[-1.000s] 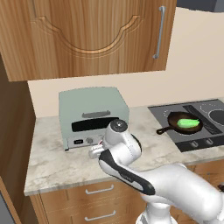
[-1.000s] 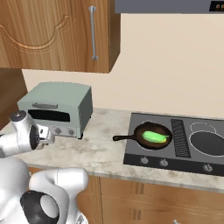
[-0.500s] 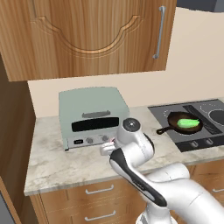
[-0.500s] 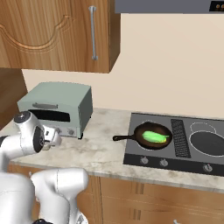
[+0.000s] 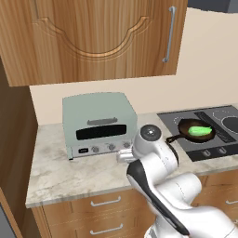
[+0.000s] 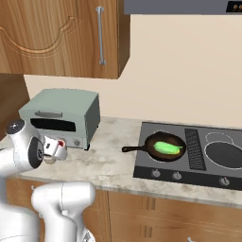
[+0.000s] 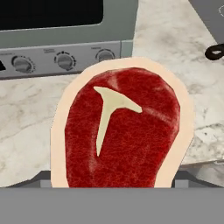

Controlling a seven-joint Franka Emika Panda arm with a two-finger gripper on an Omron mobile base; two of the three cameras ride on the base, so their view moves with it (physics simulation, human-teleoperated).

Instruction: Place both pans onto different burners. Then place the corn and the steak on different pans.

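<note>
- My hand (image 6: pixel 56 147) is low over the marble worktop (image 5: pixel 83 173), in front of the toaster oven (image 5: pixel 100 122), and its fingers stand wide apart with the steak (image 7: pixel 120 133) between them, gripped across its width.
- In the hand view the steak sits right in front of me: red meat, pale fat rim, white T-shaped bone mark. Its lower edge is cut off, so I can't see where my fingertips touch it.
- Just past it are the oven's knobs and dark glass door.
- Farther along the worktop is the cooktop (image 6: pixel 189 163). The brown skillet (image 6: pixel 163 146) sits on its near-left burner, handle pointing back toward the oven.
- The corn (image 6: pixel 168 148) lies inside that skillet, green and lengthwise.
- Beyond the ribbed grille, there is an empty burner at the cooktop's far side.
</note>
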